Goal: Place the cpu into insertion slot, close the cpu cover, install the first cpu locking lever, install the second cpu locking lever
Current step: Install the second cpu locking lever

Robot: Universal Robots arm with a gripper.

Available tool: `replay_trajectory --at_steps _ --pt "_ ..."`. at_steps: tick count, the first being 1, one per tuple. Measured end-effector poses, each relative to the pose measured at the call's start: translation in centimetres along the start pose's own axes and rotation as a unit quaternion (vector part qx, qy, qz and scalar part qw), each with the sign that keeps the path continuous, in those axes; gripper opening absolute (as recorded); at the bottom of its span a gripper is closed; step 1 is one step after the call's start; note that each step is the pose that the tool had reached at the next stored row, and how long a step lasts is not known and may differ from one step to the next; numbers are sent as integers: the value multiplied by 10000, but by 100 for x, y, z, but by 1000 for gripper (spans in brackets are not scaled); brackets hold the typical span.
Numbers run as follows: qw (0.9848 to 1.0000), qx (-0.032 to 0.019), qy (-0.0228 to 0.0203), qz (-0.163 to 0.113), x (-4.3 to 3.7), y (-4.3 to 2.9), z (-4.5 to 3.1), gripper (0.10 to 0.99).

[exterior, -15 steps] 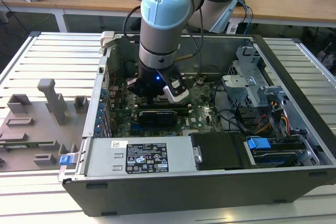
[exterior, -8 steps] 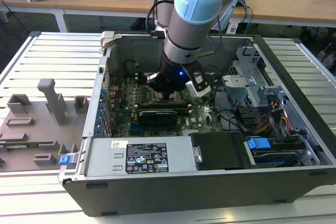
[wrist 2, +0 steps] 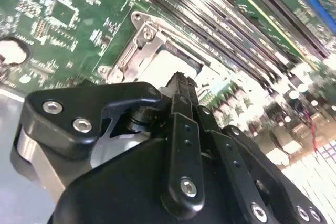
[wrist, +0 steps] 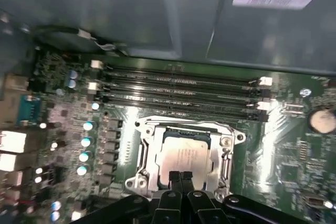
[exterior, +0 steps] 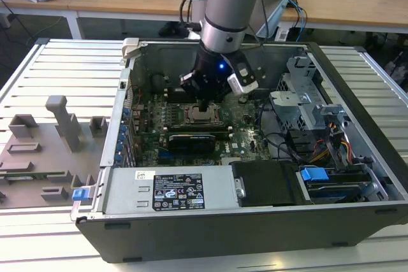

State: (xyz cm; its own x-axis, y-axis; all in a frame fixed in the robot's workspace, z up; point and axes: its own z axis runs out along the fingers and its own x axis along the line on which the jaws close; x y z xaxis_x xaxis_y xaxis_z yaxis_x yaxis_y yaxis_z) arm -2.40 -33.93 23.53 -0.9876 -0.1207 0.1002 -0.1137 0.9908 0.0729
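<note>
1. The computer case [exterior: 255, 221] lies on its side on a slatted metal table [exterior: 57, 68], its open side facing up, which lets the arm reach the board from above.
2. The green motherboard [exterior: 242, 133] lies flat on the floor of the case, toward the wall that sits at the exterior view's left. The long black memory slots [wrist: 178, 90] run along two opposite edges of the socket.
3. The gripper [exterior: 204, 97] hangs down into the case directly above the socket, near the middle of the board. I judge that it is held this low and upright so its tips can work on the socket hardware.
4. The cpu cover [wrist: 184, 129] lies flat over the insertion slot [wrist: 144, 156], its grey frame around the chip, so the cover looks already closed.
5. The cpu [wrist: 184, 156] is seated in the slot, its silver top showing through the cover's window.
6. The fingertips [wrist: 178, 178] are pressed together with nothing between them. They hang over the cpu's edge nearest the gripper; whether they touch the chip or the frame I cannot tell.
</note>
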Motion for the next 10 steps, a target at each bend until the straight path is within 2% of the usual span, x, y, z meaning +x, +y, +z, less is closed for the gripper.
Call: replay_trajectory --at_steps 7,10 --pt "10000 3 0 1 34 32 -342 106" --pt "10000 2 -1 0 37 35 -376 106"
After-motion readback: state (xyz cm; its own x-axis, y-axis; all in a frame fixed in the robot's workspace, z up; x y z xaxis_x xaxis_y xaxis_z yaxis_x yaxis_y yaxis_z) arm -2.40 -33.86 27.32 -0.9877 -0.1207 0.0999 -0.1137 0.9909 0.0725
